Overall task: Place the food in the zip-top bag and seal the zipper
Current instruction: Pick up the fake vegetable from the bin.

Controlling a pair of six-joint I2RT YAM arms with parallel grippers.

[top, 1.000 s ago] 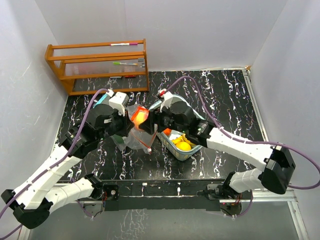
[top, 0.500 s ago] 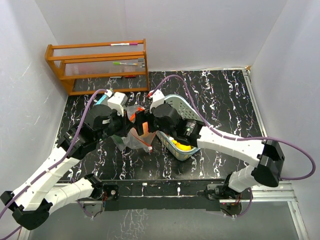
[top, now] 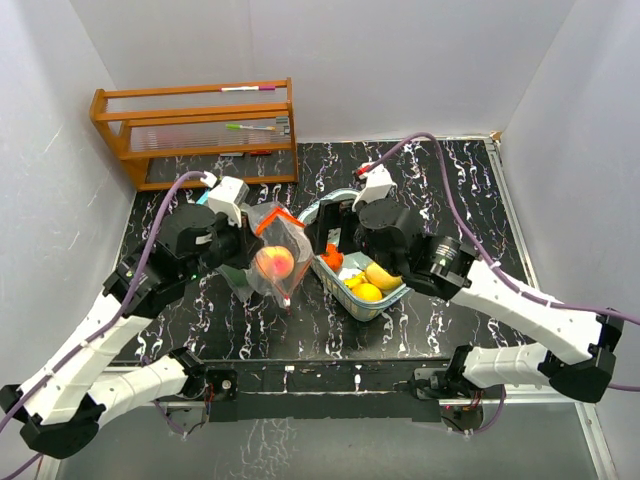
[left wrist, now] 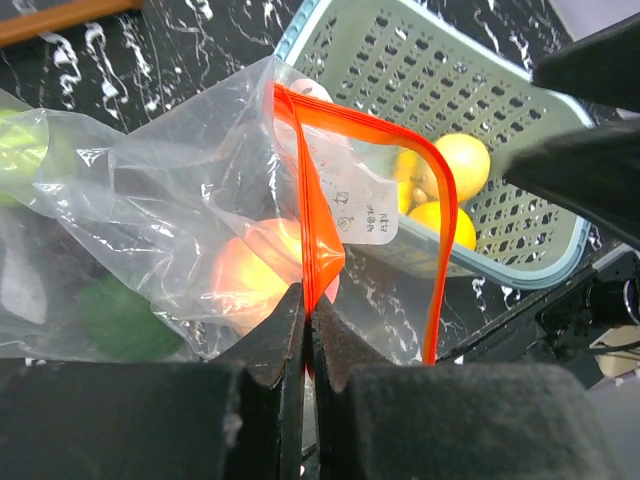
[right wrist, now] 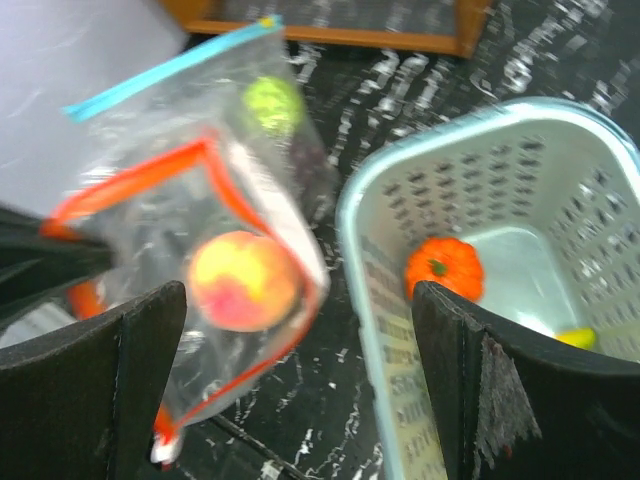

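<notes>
On the black marbled table [top: 460,200]: two clear bags, one basket, one wooden rack [top: 195,130] at the back.

Inside the bag [top: 285,232] with the orange zipper: one peach [top: 274,263], round and glossy, low in the film. Behind it, inside the second bag [right wrist: 150,75] with the blue zipper: two green pieces, one light and one dark, blurred through the plastic.

Inside the pale teal lattice basket [top: 385,303], just right of the bag: one ribbed orange pumpkin [right wrist: 443,268], two round yellow fruits [left wrist: 462,165], one banana [top: 383,276].

At the left hand [left wrist: 306,310]: fully closed, pinching the orange zipper strip and holding the bag's mouth up and spread open.

At the right hand [top: 322,232]: spread wide, gripping nothing, hanging between bag and basket, touching neither as far as can be told.

Elsewhere: thin crinkled film on both bags, a small white label near the orange rim, smooth hard plastic on every fruit.
</notes>
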